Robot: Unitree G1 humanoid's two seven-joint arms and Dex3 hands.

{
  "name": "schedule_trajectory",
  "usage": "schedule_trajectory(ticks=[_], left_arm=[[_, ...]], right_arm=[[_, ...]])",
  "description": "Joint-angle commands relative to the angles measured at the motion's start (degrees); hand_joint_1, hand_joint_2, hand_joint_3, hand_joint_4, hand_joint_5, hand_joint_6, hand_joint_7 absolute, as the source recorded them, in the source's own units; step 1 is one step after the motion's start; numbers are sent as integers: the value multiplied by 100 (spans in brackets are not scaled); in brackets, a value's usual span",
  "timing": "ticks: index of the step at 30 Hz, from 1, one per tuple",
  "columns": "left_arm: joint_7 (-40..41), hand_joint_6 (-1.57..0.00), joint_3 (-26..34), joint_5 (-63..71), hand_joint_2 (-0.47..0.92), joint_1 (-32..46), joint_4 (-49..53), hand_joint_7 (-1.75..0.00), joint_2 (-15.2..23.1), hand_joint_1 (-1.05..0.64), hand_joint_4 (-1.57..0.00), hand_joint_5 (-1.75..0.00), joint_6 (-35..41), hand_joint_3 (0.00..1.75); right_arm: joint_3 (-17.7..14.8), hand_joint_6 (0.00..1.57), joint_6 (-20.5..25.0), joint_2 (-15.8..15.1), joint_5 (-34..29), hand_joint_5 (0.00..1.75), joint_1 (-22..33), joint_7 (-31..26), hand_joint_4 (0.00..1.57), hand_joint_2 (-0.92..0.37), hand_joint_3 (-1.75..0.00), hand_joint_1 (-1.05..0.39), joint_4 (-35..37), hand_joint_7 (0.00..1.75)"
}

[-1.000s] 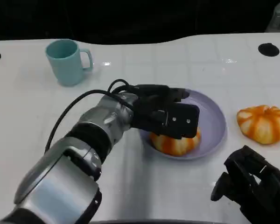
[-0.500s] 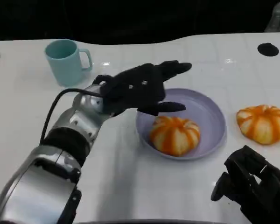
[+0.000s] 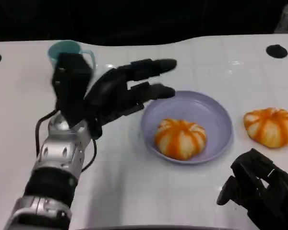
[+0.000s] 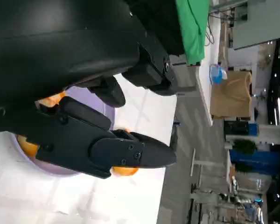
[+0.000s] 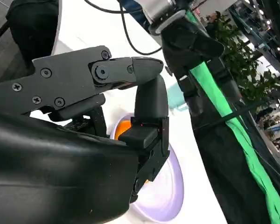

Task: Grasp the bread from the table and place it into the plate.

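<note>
We see our left hand covering most of the teal mug. The head picture's lower edge cuts off our right hand. From the left wrist, our fingers hide much of the plate and the bread on it.

Left robot hand fills upper left, fingers apart, holding nothing. Behind: purple plate w/ orange bread at left edge, white worktop below.
</note>
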Motion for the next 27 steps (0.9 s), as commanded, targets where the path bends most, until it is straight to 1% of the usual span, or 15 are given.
schedule_trajectory(ticks=[1, 2, 3, 5, 6, 7, 8, 10, 13, 14, 17, 19, 22, 25, 27], left_arm=[[549, -62, 412, -873, 92, 972, -1545, -92, -94, -61, -60, -131, 1401, 47], [677, -60, 457, -997, 92, 1142, -1818, -110, -125, -60, -60, -142, 1607, 48], [769, -59, 481, -1075, 92, 1250, -2007, -119, -142, -60, -60, -148, 1754, 48], [999, -58, 541, -1252, 92, 1514, -2408, -129, -219, -59, -60, -155, 2031, 48], [1126, -58, 577, -1342, 92, 1657, -2614, -135, -269, -60, -61, -163, 2163, 47], [1280, -58, 602, -1458, 92, 1875, -2908, -139, -332, -60, -62, -167, 2304, 46], [1420, -59, 621, -1557, 92, 2056, -3162, -144, -386, -59, -66, -171, 2425, 51], [1698, -58, 657, -1741, 92, 2371, -3615, -146, -463, -58, -66, -174, 2668, 52], [1988, -59, 681, -1911, 92, 2683, -4039, -148, -528, -57, -67, -175, 2921, 52], [2093, -55, 687, -1973, 92, 2825, -4204, -156, -558, -57, -70, -175, 3006, 50], [2395, -50, 702, -2195, 92, 3278, -4648, -169, -639, -56, -72, -175, 3264, 50], [2439, -50, 679, -2292, 92, 3527, -4810, -173, -649, -55, -75, -175, 3323, 52], [2544, -52, 655, -2381, 92, 3774, -4959, -174, -671, -55, -78, -175, 3382, 52], [2613, -53, 634, -2428, 92, 3848, -5014, -175, -669, -55, -79, -175, 3398, 51], [2680, -54, 699, -2544, 92, 4127, -5084, -175, -714, -55, -79, -175, 3447, 48]], right_arm=[[-34, 55, 29, -45, 40, 175, -11, -36, 66, -92, -23, -54, -91, 160], [-36, 55, 37, -45, 50, 175, -10, -37, 66, -92, -23, -54, -98, 160], [-38, 55, 43, -45, 59, 175, -10, -37, 66, -92, -23, -54, -102, 160], [-44, 55, 63, -39, 77, 175, -13, -52, 66, -92, -23, -54, -112, 160], [-48, 55, 75, -35, 85, 175, -15, -62, 66, -92, -23, -54, -118, 160], [-48, 55, 70, -37, 77, 175, -22, -60, 66, -92, -23, -54, -109, 160], [-50, 55, 72, -39, 71, 175, -27, -59, 66, -92, -23, -53, -105, 160], [-56, 54, 82, -39, 78, 175, -35, -48, 65, -92, -23, -53, -95, 159], [-61, 54, 104, -33, 89, 175, -39, -56, 65, -92, -23, -53, -104, 158], [-63, 54, 114, -32, 92, 175, -40, -65, 65, -92, -23, -53, -110, 158], [-61, 54, 120, -38, 99, 175, -35, -56, 65, -92, -24, -53, -123, 158], [-70, 55, 114, -37, 122, 175, -32, -39, 65, -92, -24, -53, -121, 158], [-66, 55, 111, -46, 121, 175, -25, -53, 65, -92, -23, -53, -130, 158], [-62, 55, 108, -53, 118, 175, -22, -60, 64, -92, -22, -54, -132, 157], [-53, 55, 113, -64, 93, 175, -27, -80, 64, -92, -22, -54, -155, 157]])
